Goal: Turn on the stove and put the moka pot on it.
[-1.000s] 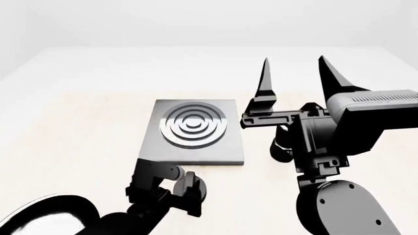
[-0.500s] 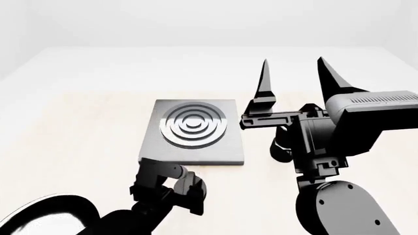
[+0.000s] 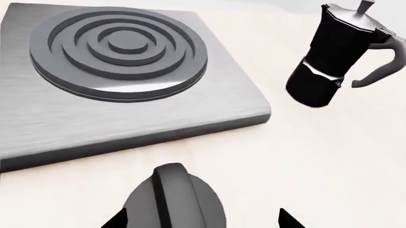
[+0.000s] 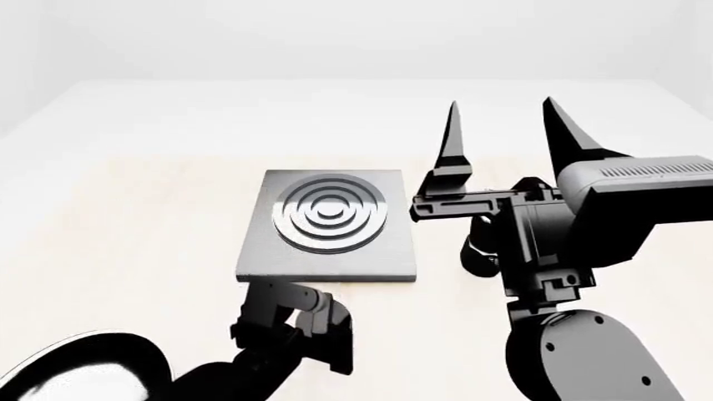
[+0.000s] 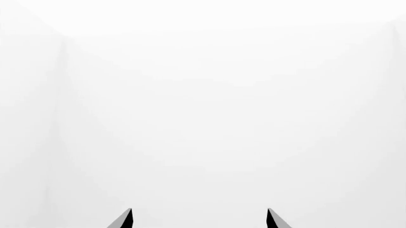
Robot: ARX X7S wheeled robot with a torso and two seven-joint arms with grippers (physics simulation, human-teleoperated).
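Observation:
The stove (image 4: 329,225) is a flat grey slab with raised rings (image 3: 120,50), lying mid-table. Its round black knob (image 3: 171,199) sits on the table just in front of the slab. My left gripper (image 3: 201,221) is open, a fingertip on either side of the knob and apart from it. In the head view the left gripper (image 4: 299,322) covers the knob. The moka pot (image 3: 330,61) stands upright beside the stove's right corner; in the head view my right arm hides most of it. My right gripper (image 4: 507,134) is raised, open and empty, its fingertips (image 5: 127,217) facing blank white.
The bulky right arm (image 4: 579,251) stands between the head camera and the area right of the stove. A round black-rimmed shape (image 4: 78,376) fills the bottom left corner by my left arm. The pale table (image 4: 134,209) stretches away around the slab.
In the head view my left gripper has shifted slightly toward me and to the right, just in front of the stove. The right arm has not moved.

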